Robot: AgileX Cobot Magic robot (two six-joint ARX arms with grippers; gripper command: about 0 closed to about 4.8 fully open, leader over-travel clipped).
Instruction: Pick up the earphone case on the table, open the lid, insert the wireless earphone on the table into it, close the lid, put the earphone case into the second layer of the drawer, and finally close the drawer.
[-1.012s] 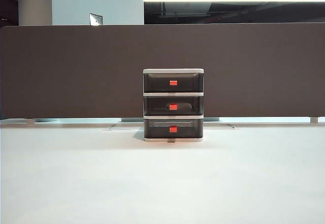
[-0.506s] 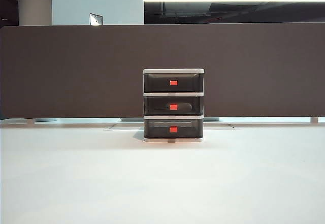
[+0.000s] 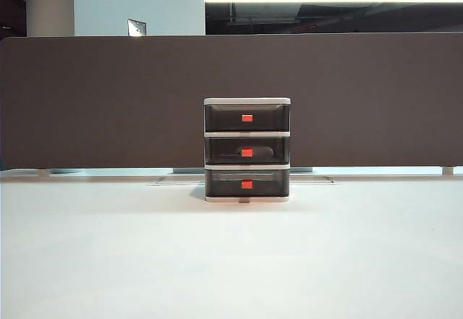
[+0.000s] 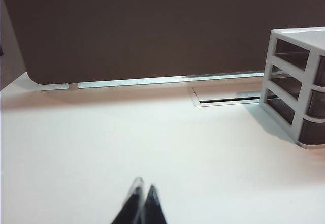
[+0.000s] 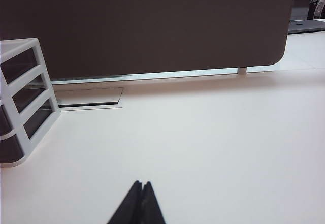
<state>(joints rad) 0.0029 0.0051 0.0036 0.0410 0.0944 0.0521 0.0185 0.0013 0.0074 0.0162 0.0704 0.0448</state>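
White table, both claws closed

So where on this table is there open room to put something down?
Nearly everywhere: the white table lies bare left, right and in front of the drawer unit. The only tight strip is behind the unit, against the dark partition. The left fingers and right fingers sit shut, well above the table top.

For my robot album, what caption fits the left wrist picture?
Shut left gripper hovers over the white table, drawer off to one side.
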